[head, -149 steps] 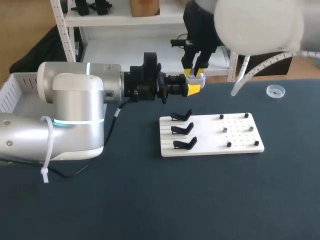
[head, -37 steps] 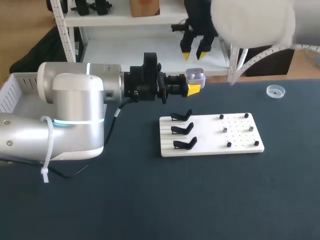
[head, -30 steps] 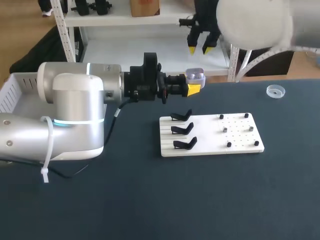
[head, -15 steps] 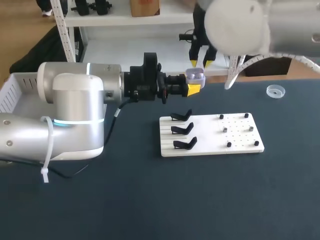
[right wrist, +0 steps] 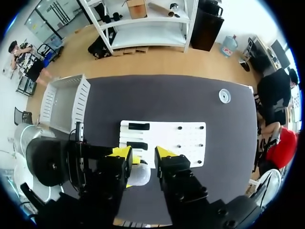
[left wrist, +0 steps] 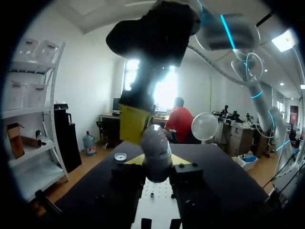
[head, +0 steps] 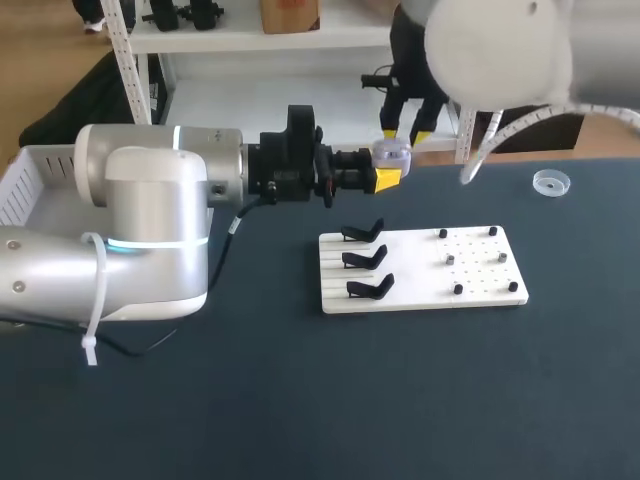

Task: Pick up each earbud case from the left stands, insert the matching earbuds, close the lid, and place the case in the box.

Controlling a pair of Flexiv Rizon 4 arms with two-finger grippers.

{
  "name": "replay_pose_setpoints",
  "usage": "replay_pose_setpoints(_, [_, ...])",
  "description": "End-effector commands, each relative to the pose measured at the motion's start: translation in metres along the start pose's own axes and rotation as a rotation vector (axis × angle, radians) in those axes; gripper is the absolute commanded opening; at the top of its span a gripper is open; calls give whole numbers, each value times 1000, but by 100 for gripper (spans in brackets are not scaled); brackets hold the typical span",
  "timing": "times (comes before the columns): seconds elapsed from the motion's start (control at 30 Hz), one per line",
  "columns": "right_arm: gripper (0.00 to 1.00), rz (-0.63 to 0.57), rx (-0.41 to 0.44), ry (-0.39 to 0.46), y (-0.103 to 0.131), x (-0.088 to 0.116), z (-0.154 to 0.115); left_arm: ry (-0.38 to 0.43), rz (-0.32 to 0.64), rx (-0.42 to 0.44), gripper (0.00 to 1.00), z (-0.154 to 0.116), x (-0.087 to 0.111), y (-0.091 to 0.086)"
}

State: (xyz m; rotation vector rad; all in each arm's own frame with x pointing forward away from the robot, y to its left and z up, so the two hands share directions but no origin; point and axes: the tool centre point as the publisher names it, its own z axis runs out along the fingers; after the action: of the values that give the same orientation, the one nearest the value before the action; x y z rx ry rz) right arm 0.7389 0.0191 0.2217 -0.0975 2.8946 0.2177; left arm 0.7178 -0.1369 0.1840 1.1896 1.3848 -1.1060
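The left gripper [head: 387, 174] is clamped side-on around the pale earbud case [head: 391, 153]. It holds the case in the air just past the 12 o'clock edge of the white board [head: 415, 272], and its wrist view shows the rounded case [left wrist: 155, 151] seated between the yellow tips. Directly above hangs the right gripper [head: 404, 132], fingers spread and empty; in its own wrist view the case [right wrist: 139, 174] lies under the gap between the tips. I judge the step in hand to be the right claw working on the top of the case, most likely pressing the lid shut, though I cannot tell whether the lid is fully down. To do it well, the left arm should hold firm as the support. The right should come straight down, centred, and press gently on the middle of the lid, so the case neither twists nor slides out of the side grip, stopping once the lid seats. Counted near to far:
- three black stands [head: 365, 257], all empty, in a column on the board's 9 o'clock side
- six small dark pieces [head: 450, 258] on its 3 o'clock half, too small to tell pegs from earbuds
- one case
- one clear round dish [head: 549, 182] at 2 o'clock from the board
- one white box [head: 25, 185] far out at 9 o'clock.
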Motion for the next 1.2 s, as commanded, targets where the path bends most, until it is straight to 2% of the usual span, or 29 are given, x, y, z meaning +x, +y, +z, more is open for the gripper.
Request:
replay_pose_setpoints(0.03, [30, 2, -7, -16, -2, 11, -2, -3, 1, -6, 0, 0, 0, -1])
replay_pose_setpoints(0.2, [31, 43, -37, -55, -7, 7, -13, -3, 1, -6, 0, 0, 0, -1])
replay_pose_setpoints(0.27, [36, 81, -79, -74, -11, 6, -25, -3, 1, -6, 0, 0, 0, -1])
replay_pose_setpoints(0.3, [47, 101, -107, -79, -14, 6, -30, 1, 14, -10, 0, -5, -5, 0])
replay_pose_setpoints(0.33, [76, 120, -131, -88, -17, 6, -35, 6, 25, -14, 0, -12, -10, 1])
replay_pose_setpoints(0.37, [100, 135, -147, -104, -20, 9, -39, 1, 41, -22, 0, -20, -15, 2])
replay_pose_setpoints(0.53, [100, 177, -182, -129, -33, 22, -44, 31, 91, -105, 0, -72, -30, 15])
replay_pose_setpoints(0.63, [100, 216, -169, -100, -43, 31, -36, 25, 111, -145, 0, -106, -30, 27])
replay_pose_setpoints(0.83, [100, 255, -134, -56, -55, 50, -28, 82, 117, -221, 0, -168, -28, 46])
replay_pose_setpoints(1.1, [100, 312, -106, 1, -66, 72, -16, 181, 73, -349, 0, -247, -10, 71])
replay_pose_setpoints(1.2, [100, 328, -94, 17, -69, 78, -13, 181, 52, -399, 0, -270, -2, 79])
